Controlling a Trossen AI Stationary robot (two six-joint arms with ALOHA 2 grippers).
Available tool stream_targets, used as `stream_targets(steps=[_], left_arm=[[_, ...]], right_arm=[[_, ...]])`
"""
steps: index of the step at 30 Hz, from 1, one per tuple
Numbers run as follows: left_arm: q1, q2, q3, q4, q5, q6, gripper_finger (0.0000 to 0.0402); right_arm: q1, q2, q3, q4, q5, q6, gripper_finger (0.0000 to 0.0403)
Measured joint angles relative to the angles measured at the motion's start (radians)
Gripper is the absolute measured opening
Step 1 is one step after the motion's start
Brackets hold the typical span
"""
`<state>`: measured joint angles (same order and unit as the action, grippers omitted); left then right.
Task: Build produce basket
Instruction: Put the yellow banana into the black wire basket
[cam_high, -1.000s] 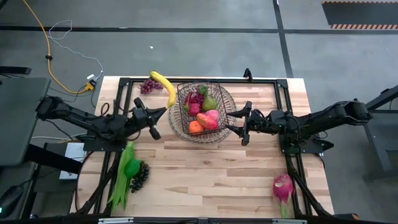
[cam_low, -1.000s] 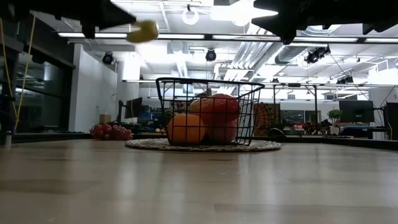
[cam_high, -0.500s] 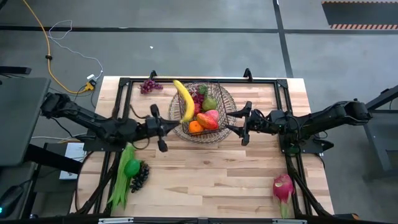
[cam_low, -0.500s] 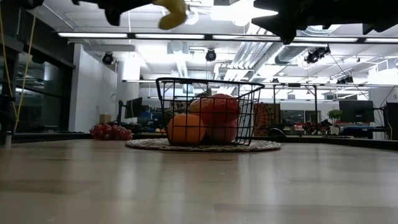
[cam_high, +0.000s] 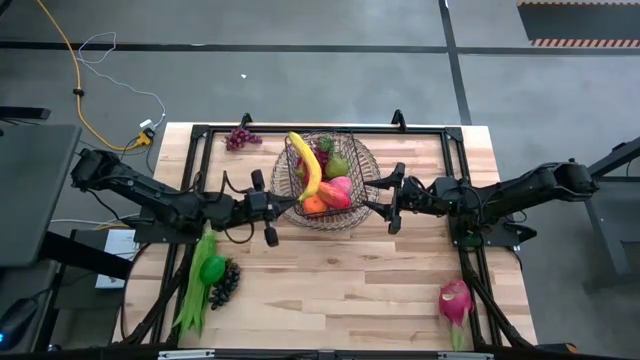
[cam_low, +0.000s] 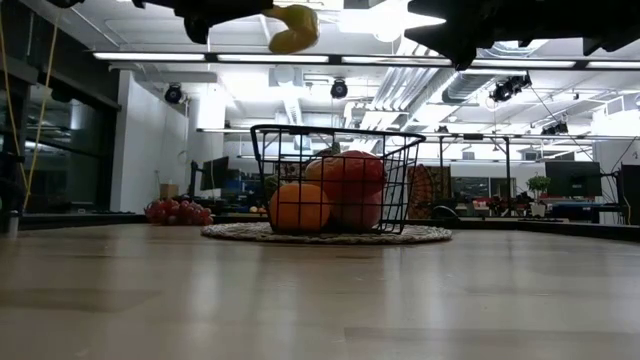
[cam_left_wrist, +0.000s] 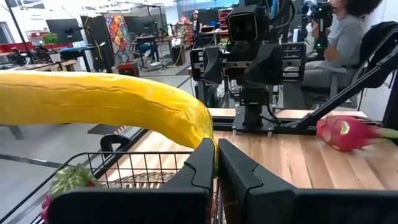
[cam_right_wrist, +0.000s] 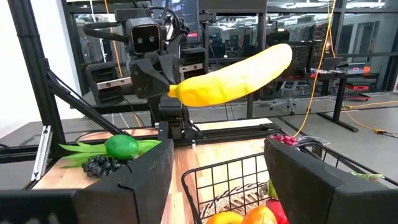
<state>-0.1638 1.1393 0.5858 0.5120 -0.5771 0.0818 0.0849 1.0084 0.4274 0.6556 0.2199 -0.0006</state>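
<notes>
The yellow banana (cam_high: 304, 163) hangs in the air over the left half of the dark wire basket (cam_high: 355, 205), held by my left gripper (cam_left_wrist: 216, 155), which is shut on it. In the low view the banana (cam_low: 292, 27) sits well above the basket's rim (cam_low: 335, 131). The basket stands on a round woven tray (cam_low: 235, 232) and holds an orange (cam_low: 298, 206), a pear and red fruit. My right gripper (cam_right_wrist: 217, 155) is open at the basket's right side, with its fingers well above the rim (cam_right_wrist: 233, 163), touching nothing. My left gripper pinches the banana's end (cam_left_wrist: 208, 134) nearest the table's near edge between its two fingers. The fingers come in about level from the table's left. The banana is lifted clear and lies roughly level, stretching away toward the far edge above the basket.
Purple grapes (cam_high: 240, 138) lie at the far edge, left of the basket. Long green beans, a green pepper (cam_high: 211, 268) and dark grapes (cam_high: 224, 284) lie at the near left. A pink dragon fruit (cam_high: 455, 300) lies at the near right. People sit in the room beyond the table.
My left gripper has carried the banana toward the table's right, from beside the basket's left side to above it. The banana has swung round with it and now lies over the basket's left half. The gripper stayed shut on it.
</notes>
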Motion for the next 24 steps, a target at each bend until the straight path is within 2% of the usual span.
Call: stream_targets(steps=[24], left_arm=[[0.015,0.0,0.0,-0.023,-0.014,-0.027,0.0]], right_arm=[[0.0,0.0,0.0,0.0,0.001,0.0,0.0243]])
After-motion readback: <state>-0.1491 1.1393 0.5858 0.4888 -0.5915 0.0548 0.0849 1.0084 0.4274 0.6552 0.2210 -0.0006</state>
